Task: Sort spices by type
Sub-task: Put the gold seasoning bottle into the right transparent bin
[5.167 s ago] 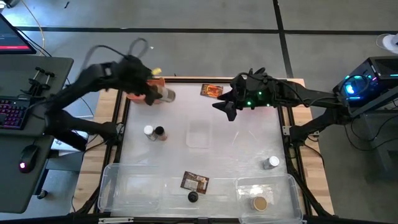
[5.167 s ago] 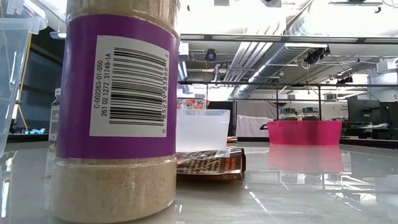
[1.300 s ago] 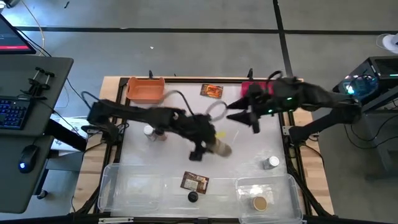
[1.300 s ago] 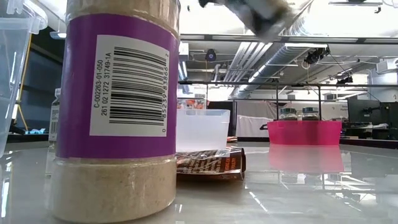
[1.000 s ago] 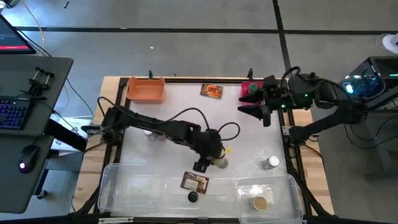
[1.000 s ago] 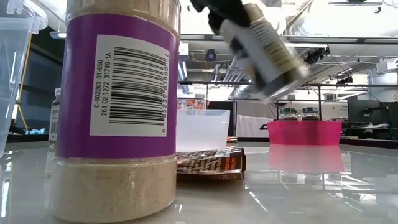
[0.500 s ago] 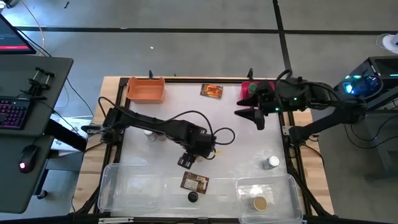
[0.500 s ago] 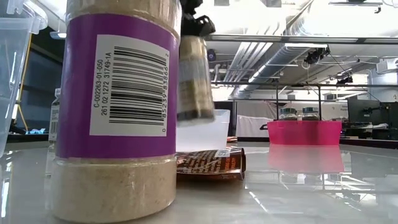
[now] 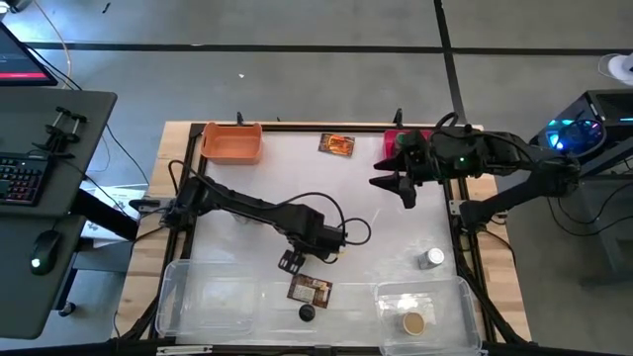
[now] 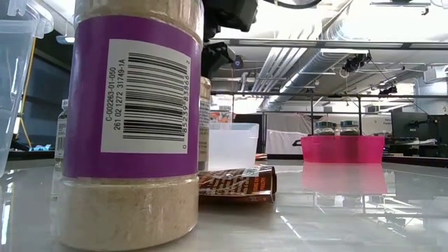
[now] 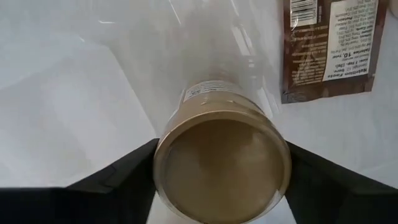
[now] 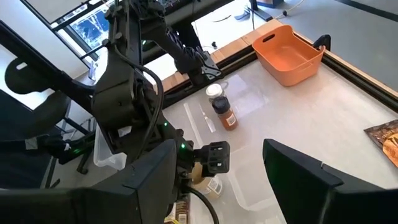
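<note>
My left gripper (image 9: 297,255) points straight down over the table's near middle, its fingers on either side of a tan-lidded spice jar (image 11: 221,165). In the low view a strip of this jar (image 10: 204,126) shows behind a big purple-labelled jar (image 10: 133,126). A brown packet (image 9: 310,289) lies flat just nearer. My right gripper (image 9: 391,190) hangs open and empty above the far right, near the pink bin (image 9: 401,141). Other spices: a black-lidded jar (image 9: 307,312), a white-lidded jar (image 9: 431,259), an orange packet (image 9: 336,144). My left gripper has the jar's tan lid (image 11: 163,155) between its two fingers, one on each side, coming from above and pointing down. The jar stands upright under the fingers. Whether its bottom rests on the table or hangs just above it, I cannot tell.
An orange bin (image 9: 232,143) stands at the far left. Two jars (image 12: 221,106) stand at the left, near the left arm. Clear trays (image 9: 213,297) (image 9: 425,302) line the near edge, one holding a tan-lidded jar (image 9: 412,322). A small clear tray (image 10: 227,145) stands mid-table.
My left gripper has gone down and toward the table's near middle with the jar. It has tipped from slanting to pointing straight down, so the jar has turned from tilted to upright and now stands low beside the brown packet.
</note>
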Robot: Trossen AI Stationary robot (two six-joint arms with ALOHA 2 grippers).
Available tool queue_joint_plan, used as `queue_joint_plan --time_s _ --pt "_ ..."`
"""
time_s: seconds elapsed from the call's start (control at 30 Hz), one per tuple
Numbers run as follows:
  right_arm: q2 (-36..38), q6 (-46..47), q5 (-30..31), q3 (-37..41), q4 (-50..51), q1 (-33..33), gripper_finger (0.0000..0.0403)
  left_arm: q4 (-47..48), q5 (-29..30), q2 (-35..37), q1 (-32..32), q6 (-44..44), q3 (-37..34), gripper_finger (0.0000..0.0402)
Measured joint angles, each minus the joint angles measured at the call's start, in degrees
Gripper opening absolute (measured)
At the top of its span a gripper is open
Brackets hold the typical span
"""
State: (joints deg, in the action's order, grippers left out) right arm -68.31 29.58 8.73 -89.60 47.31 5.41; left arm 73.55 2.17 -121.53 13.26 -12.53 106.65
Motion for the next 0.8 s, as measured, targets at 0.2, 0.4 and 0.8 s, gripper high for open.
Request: queue_joint_plan --time_s 0.2,0.4,0.8 --pt "0.0 0.0 0.0 0.0 0.0 0.0 0.0236 0.6 0.0 -0.2 -0.1 0.3 2.5 0.034" --pt "0.0 0.0 0.0 0.0 0.1 0.0 0.0236 4.5 0.0 0.4 -0.7 0.0 9.5 0.0344" --pt "-0.5 -0.9 2.1 0.0 -7.9 0.0 0.0236 8.0 1.8 18.9 -8.9 12.9 9.4 0.0346"
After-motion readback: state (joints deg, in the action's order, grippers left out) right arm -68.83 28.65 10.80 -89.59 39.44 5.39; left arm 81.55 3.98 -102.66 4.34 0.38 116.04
